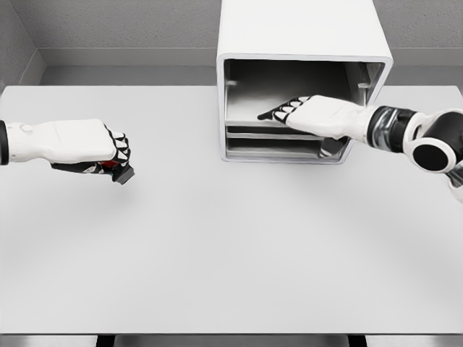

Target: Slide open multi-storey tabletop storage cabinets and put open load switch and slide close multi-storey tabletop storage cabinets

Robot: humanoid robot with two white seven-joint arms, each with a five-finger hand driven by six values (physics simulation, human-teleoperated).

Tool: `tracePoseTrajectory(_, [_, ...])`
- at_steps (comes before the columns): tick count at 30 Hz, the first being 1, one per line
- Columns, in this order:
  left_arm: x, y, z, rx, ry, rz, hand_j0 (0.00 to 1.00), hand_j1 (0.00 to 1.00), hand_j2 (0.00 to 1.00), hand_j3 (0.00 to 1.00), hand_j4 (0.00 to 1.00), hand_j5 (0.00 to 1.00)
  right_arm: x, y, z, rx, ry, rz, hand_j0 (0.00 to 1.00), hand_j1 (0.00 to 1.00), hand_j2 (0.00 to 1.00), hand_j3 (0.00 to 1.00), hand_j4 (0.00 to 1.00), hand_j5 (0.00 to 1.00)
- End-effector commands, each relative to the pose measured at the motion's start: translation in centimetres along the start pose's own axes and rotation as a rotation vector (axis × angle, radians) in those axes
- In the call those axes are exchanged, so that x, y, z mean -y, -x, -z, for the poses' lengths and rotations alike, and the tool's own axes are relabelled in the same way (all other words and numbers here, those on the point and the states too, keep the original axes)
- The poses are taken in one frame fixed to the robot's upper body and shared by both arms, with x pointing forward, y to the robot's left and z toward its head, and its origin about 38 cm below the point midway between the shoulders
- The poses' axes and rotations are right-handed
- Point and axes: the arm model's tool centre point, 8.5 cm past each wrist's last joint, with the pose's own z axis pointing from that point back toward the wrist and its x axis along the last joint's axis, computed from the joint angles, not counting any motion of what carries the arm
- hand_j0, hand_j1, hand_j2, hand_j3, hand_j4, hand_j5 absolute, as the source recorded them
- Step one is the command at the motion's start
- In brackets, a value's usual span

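Over on the left side, the left hand (108,148) comes in low above the white table (231,253), its white forearm lying level across the surface. The fingers are curled tight into a fist, and they are clamped around the load switch (119,170), a small dark block with a red patch showing between the knuckles. A corner of the switch pokes out below and just past the fingertips, toward the middle of the table. I cannot tell whether that corner touches the tabletop or hangs just clear of it.

Between the two hands the table runs bare and pale, and the left fist sits well apart from the cabinet.

Further right and toward the back stands the storage cabinet (304,36), a white box with rounded edges and an open front facing me. Inside it the walls look like dull grey metal, and I can see a flat shelf or drawer (271,134) layered near the bottom of the opening.

The right hand (300,112) reaches into that opening from the right, its arm crossing the cabinet's right front edge. The fingers (275,113) are stretched out flat and close together, pointing left and holding nothing. The palm lies just above the upper shelf layer, seemingly resting on it, though actual contact is hard to make out. Behind the wrist, the dark and white elbow joint sits outside the cabinet, to its right.
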Motion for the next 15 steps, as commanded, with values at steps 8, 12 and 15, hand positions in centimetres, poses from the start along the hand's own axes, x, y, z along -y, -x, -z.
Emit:
tracePoseTrajectory(8, [-0.07,-0.04,-0.18,-0.001,-0.002,-0.002,0.29,0.29,0.29,0.29,0.29,0.29,-0.55,-0.64,-0.72,0.091,-0.025,-0.035,1.00,1.00,1.00,1.00,1.00,1.00])
tracePoseTrajectory(12, [-0.02,-0.04,-0.29,-0.003,0.002,-0.002,0.29,0.29,0.29,0.29,0.29,0.29,-0.43,-1.02,-0.92,0.135,-0.019,-0.068,1.00,1.00,1.00,1.00,1.00,1.00])
tracePoseTrajectory(15, [-0.05,-0.12,-0.27,-0.001,0.001,0.000,0.29,0.29,0.29,0.29,0.29,0.29,-0.59,-1.32,-1.14,0.173,-0.014,-0.088,1.00,1.00,1.00,1.00,1.00,1.00])
